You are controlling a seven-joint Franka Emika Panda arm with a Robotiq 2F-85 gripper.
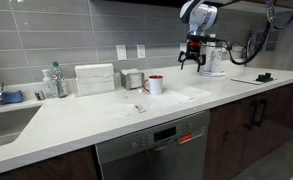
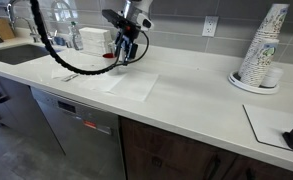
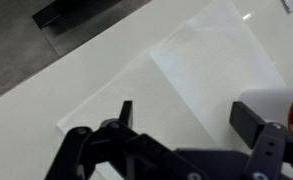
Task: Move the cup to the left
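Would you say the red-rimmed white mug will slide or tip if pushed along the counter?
The cup looks squat and stands upright, so it will probably slide rather than tip. The counter looks smooth and glossy, so drag seems low.

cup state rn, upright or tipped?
Upright. In an exterior view the cup stands on its base on the counter, red rim on top. Contents: cannot tell.

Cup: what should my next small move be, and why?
Probably ease the open gripper sideways until it is over the cup: it hangs above the counter, off to one side of the cup, and the wrist view catches only part of its white side and red edge.
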